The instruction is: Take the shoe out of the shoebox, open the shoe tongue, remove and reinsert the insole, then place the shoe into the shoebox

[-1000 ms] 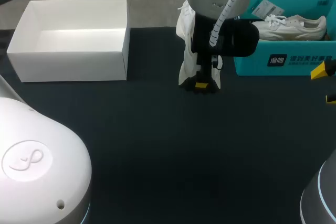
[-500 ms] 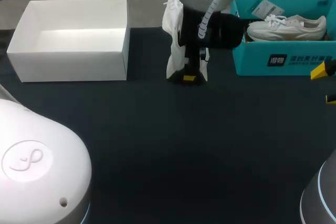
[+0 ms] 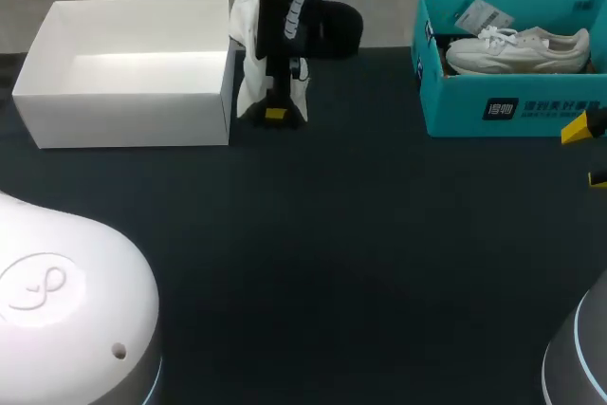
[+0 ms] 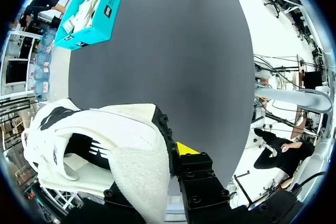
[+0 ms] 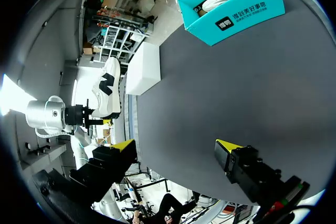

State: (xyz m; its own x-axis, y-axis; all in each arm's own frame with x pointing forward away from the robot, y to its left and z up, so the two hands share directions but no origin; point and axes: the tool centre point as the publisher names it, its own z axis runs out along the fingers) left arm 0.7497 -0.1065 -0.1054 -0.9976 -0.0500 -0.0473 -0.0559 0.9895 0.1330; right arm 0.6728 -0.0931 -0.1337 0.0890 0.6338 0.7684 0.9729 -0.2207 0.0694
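1. Dark table (image 3: 360,263): bare surface in the near ground.
2. Right gripper (image 5: 175,146): sits near the table's right edge, short of the teal box. Its fingers stand wide apart with only the table surface between them. It holds nothing.
3. Left gripper (image 3: 273,113): points downward at the far side of the table, closed on the white shoe (image 4: 105,135). One yellow tip shows against the outside of the shoe's collar. The other finger is hidden behind the fleecy lining, so the exact bite cannot be seen.
4. White shoe: hangs roughly level from the left gripper, with its opening toward the wrist camera. A dark side logo shows in the right wrist view. It is outside the white shoebox (image 3: 123,120), just beside the box's right front corner. It is clear of the table.
5. White shoebox: open-topped, at the far left of the table, nothing visible inside.
6. Teal box (image 3: 512,106): at the far right, well apart from the white shoebox. A second white sneaker (image 3: 526,49) lies on its side inside, with a paper tag beside it.
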